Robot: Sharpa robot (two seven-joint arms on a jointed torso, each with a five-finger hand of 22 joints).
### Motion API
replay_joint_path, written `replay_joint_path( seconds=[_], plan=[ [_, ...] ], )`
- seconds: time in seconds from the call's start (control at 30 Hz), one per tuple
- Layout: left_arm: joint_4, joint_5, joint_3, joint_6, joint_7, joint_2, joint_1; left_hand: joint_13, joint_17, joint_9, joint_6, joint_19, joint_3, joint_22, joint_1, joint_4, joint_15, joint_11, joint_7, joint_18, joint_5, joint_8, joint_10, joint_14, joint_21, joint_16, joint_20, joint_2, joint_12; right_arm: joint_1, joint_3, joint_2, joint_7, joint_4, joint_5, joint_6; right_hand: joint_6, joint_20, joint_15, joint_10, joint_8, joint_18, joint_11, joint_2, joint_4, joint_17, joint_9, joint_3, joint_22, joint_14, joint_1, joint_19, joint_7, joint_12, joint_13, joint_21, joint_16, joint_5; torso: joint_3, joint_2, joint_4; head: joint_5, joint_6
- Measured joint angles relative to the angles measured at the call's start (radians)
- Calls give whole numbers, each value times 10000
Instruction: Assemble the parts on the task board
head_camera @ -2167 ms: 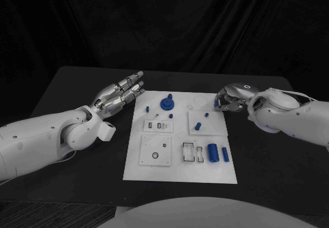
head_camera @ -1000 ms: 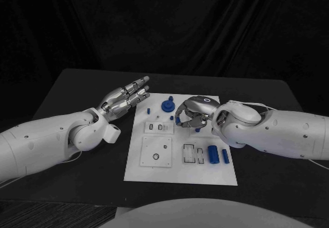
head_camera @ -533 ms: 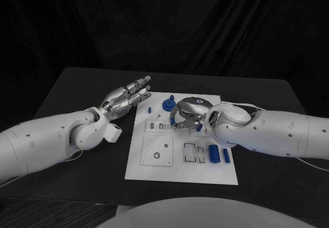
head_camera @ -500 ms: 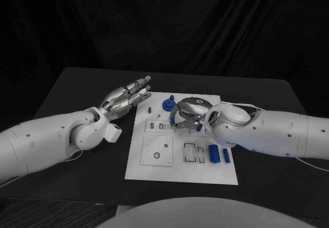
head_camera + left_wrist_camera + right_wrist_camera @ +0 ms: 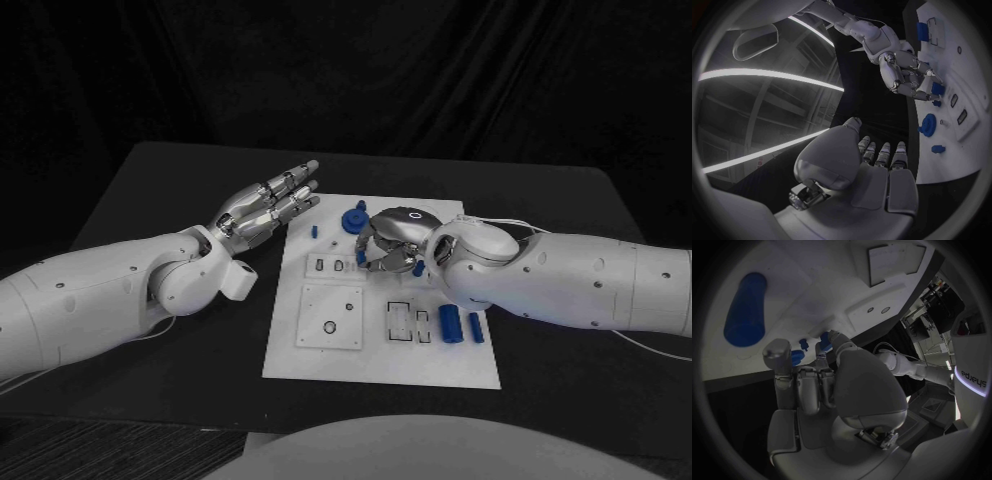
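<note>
In the head view, the task board point(image 5: 378, 345) lies in the middle of the black table point(image 5: 144, 180). The right hand point(image 5: 389, 240) is over the far half of the board, with its fingers curled down around a small blue peg point(image 5: 418, 268). The peg is held between the fingertips, at the left end of the hand. A round blue knob point(image 5: 353, 217) stands on the board close to the far side of this hand. Two blue cylinders point(image 5: 450, 324) lie side by side near the board's right edge, well apart from the fingers. The left hand point(image 5: 267, 208) is above the table, just beside the left edge of the board, with its fingers stretched out straight and a little apart, and it holds nothing.

In the left wrist view, the left hand point(image 5: 873, 165) shows its flat palm and straight fingers, empty. Beyond it, the right hand point(image 5: 907, 75) hangs over the board point(image 5: 976, 120) with bent fingers, and a blue piece point(image 5: 937, 89) sits at its fingertips. The round knob point(image 5: 927, 124) is on the board between the two hands.

In the right wrist view, the right hand point(image 5: 817, 385) has its fingers curled toward the board point(image 5: 817, 295). Small blue parts point(image 5: 801, 352) sit right at the fingertips, and one of them is gripped. A big blue cylinder point(image 5: 745, 310) lies on the board apart from the fingers.
</note>
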Motion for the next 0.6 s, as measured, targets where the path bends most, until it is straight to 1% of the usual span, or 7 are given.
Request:
replay_joint_path(
  seconds=[0.1,0.13,0.17,0.23,0.43,0.57,0.6],
  plan=[
    [-5,0,0,4,-2,10,0,1,0,0,0,0,0,0,0,0,0,0,0,-1,0,0,0,0,0,0,0,0,0,-1,0,30,-18,-32,0,61,-33,0,0,1,-85,0,-1,0,-19,0,13,19,0,0,0,0,23,0,0,-49,0,-3,0,-1,0,0,0],
    [-6,0,0,5,-3,13,0,1,0,0,0,0,0,0,0,0,0,0,0,-1,0,0,0,0,0,0,0,0,0,-1,0,38,-24,-42,0,83,-115,20,0,0,-124,1,-1,0,-39,0,185,39,-1,0,0,-20,36,0,0,-50,0,-24,0,-2,0,-7,0],
    [-9,0,0,6,-4,16,0,1,0,0,0,0,0,0,0,0,0,0,0,-1,0,0,0,0,0,0,0,0,0,-2,0,45,-31,-52,-1,112,-182,36,0,1,-165,1,-1,0,-40,0,281,40,-1,0,0,-36,38,0,0,-51,0,-49,0,-3,0,-9,0],
    [-12,0,0,9,-5,21,0,1,0,0,0,0,0,0,0,0,0,0,0,0,0,0,0,0,0,0,0,0,0,-2,4,54,-38,-64,-15,147,-259,36,0,1,-233,1,-1,0,-40,0,339,40,-1,0,0,-36,74,0,0,-111,0,-76,0,-4,-1,-17,0],
    [-37,0,0,21,-11,41,0,3,1,0,0,0,-1,0,0,0,0,0,0,-1,0,0,0,0,0,0,0,0,0,-3,18,85,-49,-86,-103,239,-471,36,0,1,-379,1,-1,4,-52,0,275,55,-1,0,1,-36,47,0,0,-158,0,-256,1,-4,-2,-18,1],
    [-62,0,0,32,-16,57,0,3,2,0,0,0,-1,1,0,0,0,0,0,-1,0,0,0,0,0,0,0,0,0,-26,21,100,-51,-113,-168,286,-560,36,0,1,-465,1,-1,2,-58,0,234,50,-2,0,-2,-36,53,0,0,-188,0,-351,1,-4,-5,-26,1],
    [-68,0,0,36,-17,60,0,4,2,-1,0,0,-1,0,0,1,0,0,0,0,0,0,0,0,0,0,0,0,0,-31,23,103,-52,-119,-185,297,-584,36,0,1,-465,1,-1,-36,-81,0,234,28,-2,0,-40,-36,72,0,0,-193,0,-392,1,-3,-5,-31,1]
  ],
)
